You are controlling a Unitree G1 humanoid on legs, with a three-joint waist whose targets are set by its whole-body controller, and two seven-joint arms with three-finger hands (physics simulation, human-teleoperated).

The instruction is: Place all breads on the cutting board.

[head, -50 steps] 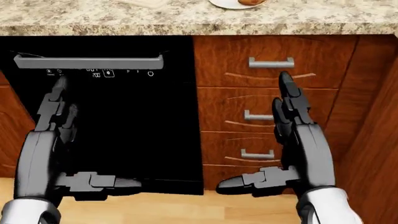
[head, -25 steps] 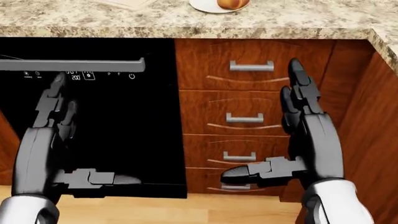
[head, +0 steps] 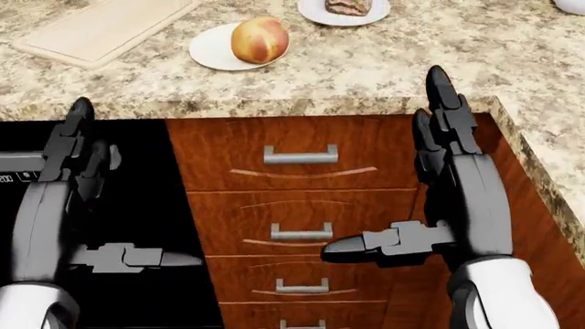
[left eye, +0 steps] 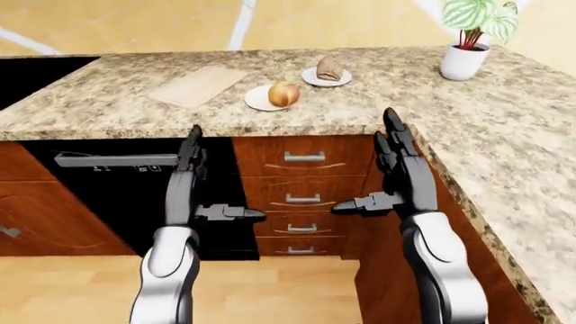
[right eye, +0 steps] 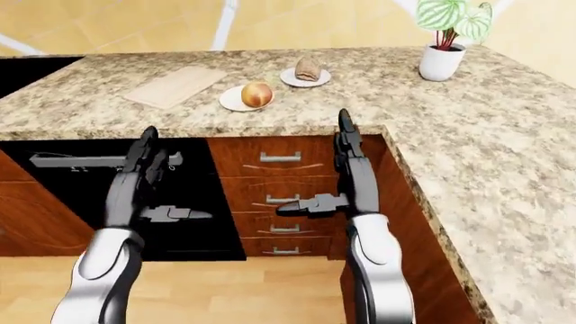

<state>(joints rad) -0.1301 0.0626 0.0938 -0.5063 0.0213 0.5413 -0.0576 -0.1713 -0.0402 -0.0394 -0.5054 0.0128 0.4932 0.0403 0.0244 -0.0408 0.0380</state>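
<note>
Lying diagonally, cutting board [left eye: 198,86] long axis.

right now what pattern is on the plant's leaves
Green with pale, whitish stripes on the plant's leaves; the left-eye view shows it best.

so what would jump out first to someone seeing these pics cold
Probably the two dark arms raised before the cabinets, the left robot hand and right robot hand both open and empty. Above them on the speckled counter sit a round bread and a darker bread, each on a white plate, with the pale cutting board to their left. A potted plant stands top right.
</note>
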